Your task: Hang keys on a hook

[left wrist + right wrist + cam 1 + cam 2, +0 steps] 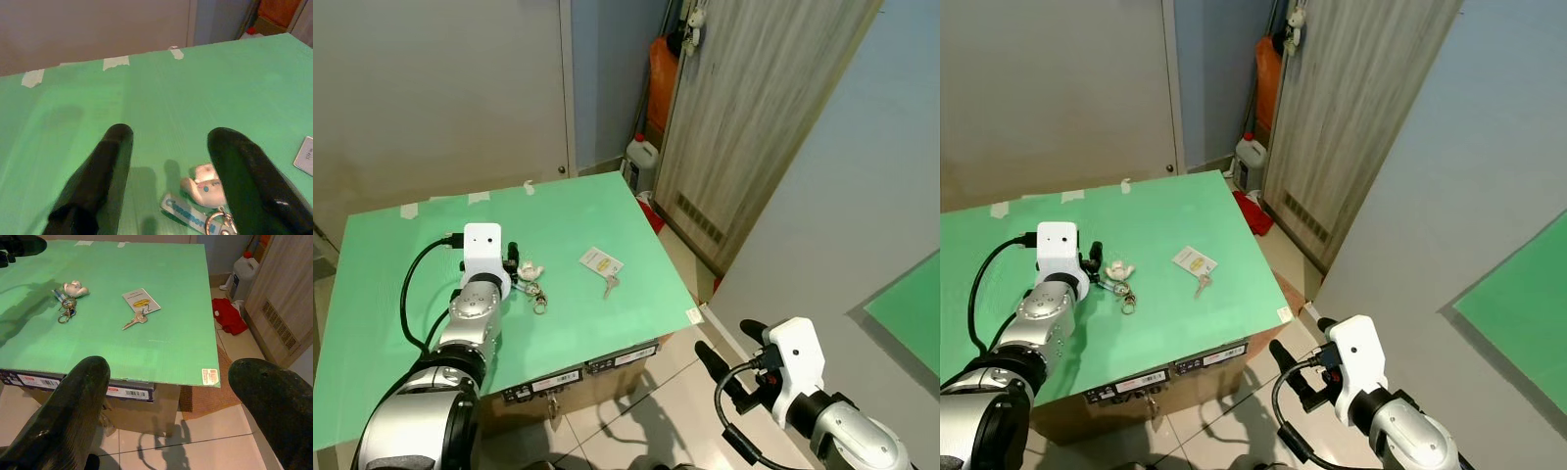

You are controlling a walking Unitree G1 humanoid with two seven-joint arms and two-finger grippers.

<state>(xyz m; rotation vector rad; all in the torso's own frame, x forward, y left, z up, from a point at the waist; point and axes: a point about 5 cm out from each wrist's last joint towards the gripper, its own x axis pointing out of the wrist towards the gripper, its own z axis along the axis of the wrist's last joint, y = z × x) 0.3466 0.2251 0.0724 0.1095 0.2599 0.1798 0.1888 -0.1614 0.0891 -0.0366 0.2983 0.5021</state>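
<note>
The left gripper point(168, 196) is held well above the green bench point(568, 211), left of centre in the left eye view, with its jaws spread wide. It looks placed for a pick: open jaws held above the keys can still come down and close around them.

The keys point(534, 291) with a white figure charm point(205, 188) and a labelled tag lie flat on the bench. In the left wrist view the charm and tag lie between the two fingers, close against the right-hand one and low in the frame, with the ring just at the bottom edge. So the bunch is off-centre below the opening, not yet gripped.

A second key with a white card point(601, 260) lies near the middle of the left eye view, apart from the bunch.

The right gripper point(729, 357) hangs off the bench edge over the tiled floor, lower right, jaws spread, holding nothing.
</note>
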